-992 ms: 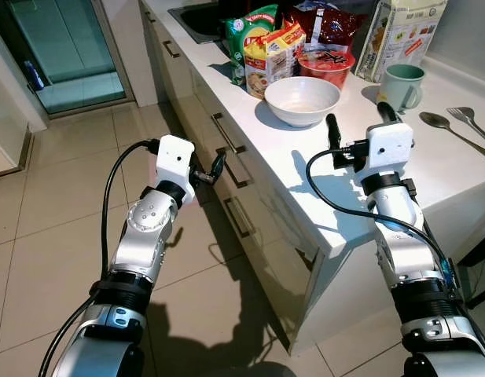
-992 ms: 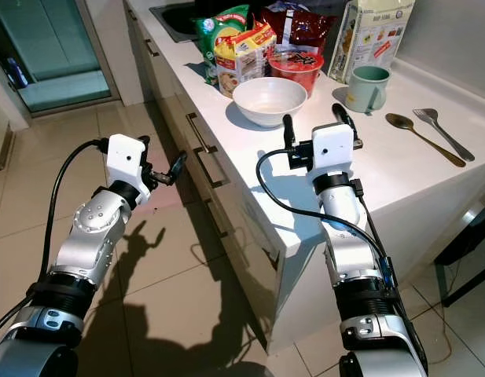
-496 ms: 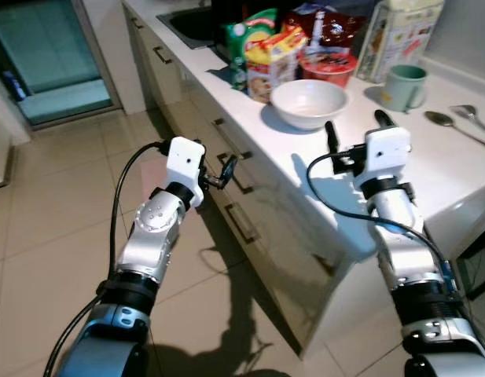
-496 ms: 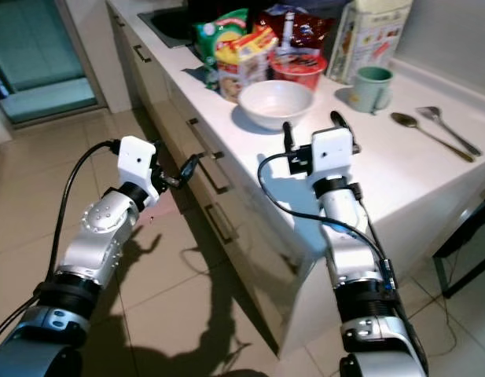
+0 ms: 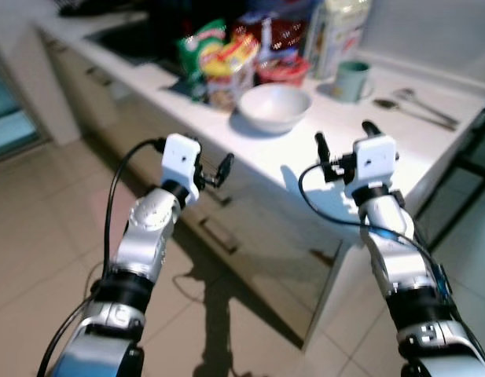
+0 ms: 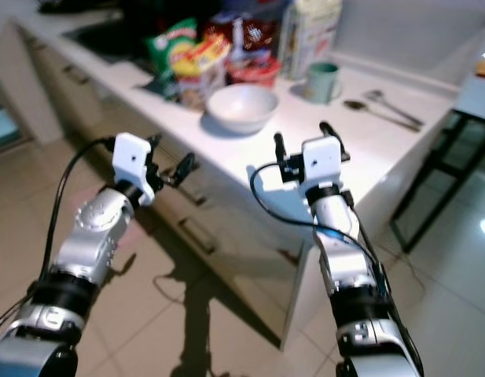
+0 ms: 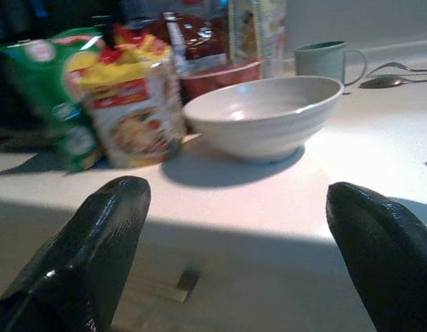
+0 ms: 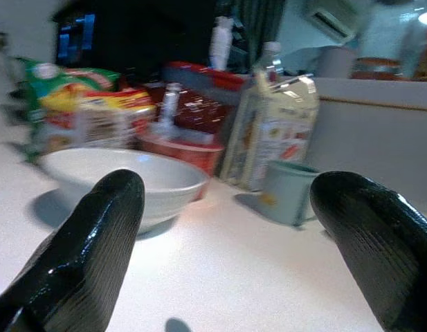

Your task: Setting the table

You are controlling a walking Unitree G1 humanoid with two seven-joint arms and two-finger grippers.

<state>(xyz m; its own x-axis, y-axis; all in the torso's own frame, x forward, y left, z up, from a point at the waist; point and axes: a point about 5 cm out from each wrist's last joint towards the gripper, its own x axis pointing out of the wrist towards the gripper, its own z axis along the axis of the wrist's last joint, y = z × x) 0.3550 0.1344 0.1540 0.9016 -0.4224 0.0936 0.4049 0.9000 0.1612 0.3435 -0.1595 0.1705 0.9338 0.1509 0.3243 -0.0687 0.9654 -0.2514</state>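
The white bowl (image 5: 273, 106) was sitting empty on the white desk (image 5: 383, 145), near its front edge, just in front of a yellow noodle packet (image 5: 226, 72), a green snack bag (image 5: 196, 56) and a red instant noodle cup (image 5: 283, 69). Off to its right were a green mug (image 5: 351, 79) and a tall carton (image 5: 340, 31), and further right a spoon (image 5: 391, 107) and fork (image 5: 419, 100) lay side by side, handles pointing toward the desk's far right end.

Both claws were up and holding nothing. The right claw (image 5: 343, 140) was over the desk with its 2 fingers spread wide, and the bowl lay straight ahead and a bit left of it. The left claw (image 5: 217, 166) was also spread open but hung out over the floor, off the desk's front edge, with the bowl ahead and to its right.

My guess is the left arm was the better bet for the bowl, since it was already about level with it.
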